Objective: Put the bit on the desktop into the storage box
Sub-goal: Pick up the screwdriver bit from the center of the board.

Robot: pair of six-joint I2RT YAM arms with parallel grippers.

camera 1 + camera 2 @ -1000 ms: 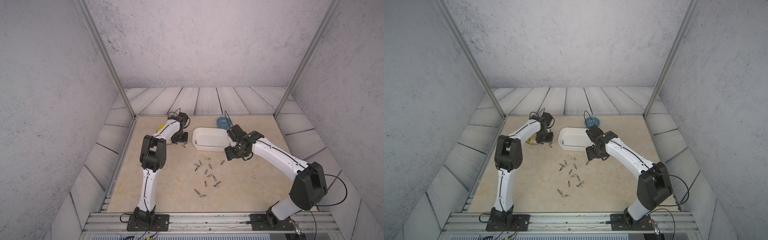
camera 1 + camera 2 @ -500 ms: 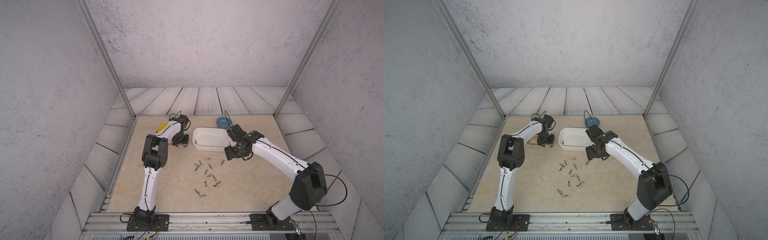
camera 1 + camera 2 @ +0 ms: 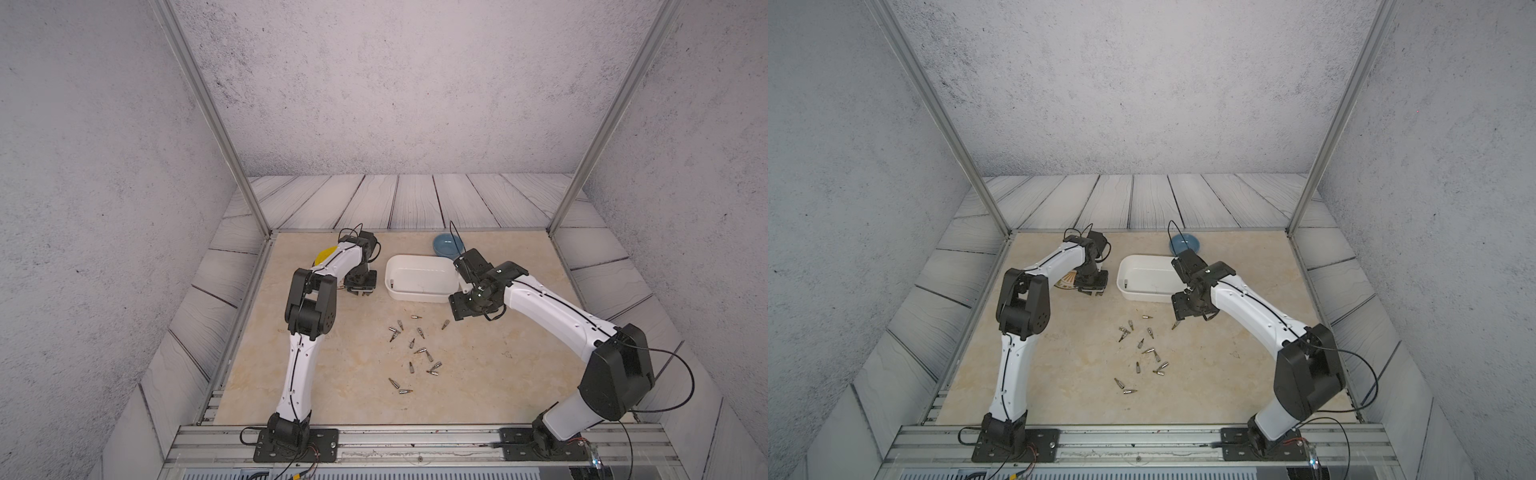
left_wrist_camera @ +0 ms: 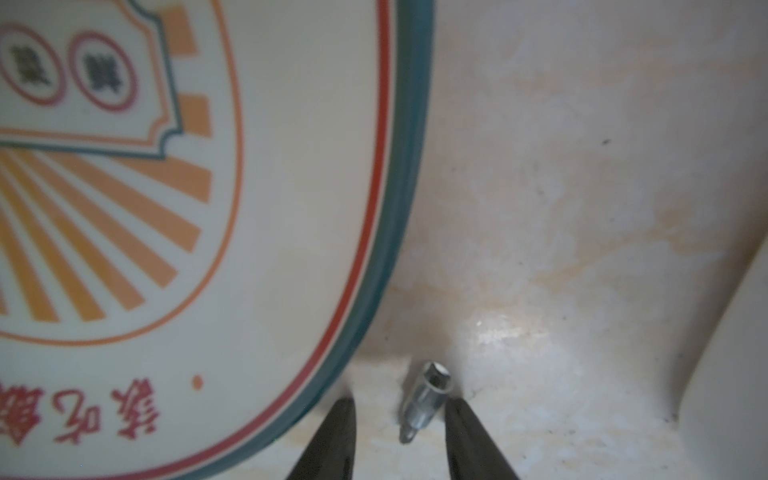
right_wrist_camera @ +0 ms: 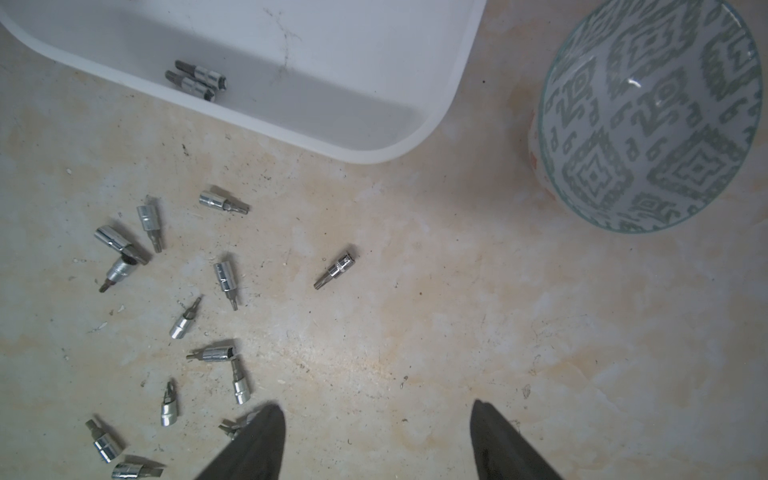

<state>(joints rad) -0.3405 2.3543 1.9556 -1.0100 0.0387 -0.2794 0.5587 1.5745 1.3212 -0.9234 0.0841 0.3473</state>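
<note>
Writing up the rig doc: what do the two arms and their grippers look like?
Both alike: the left arm and right arm have white tubular links with a thin black seam line, bulky black joint housings and black bases on an aluminium rail. Thin black cables loop at each wrist. The left gripper and right gripper are black, with dark pointed fingers.

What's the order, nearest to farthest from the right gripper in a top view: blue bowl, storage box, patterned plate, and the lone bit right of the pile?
1. Lone bit: almost under the right gripper, toward the front.
2. Storage box: just to its left, toward the back.
3. Blue bowl: at the back edge, behind the box.
4. Patterned plate: far left, beyond the box.
</note>
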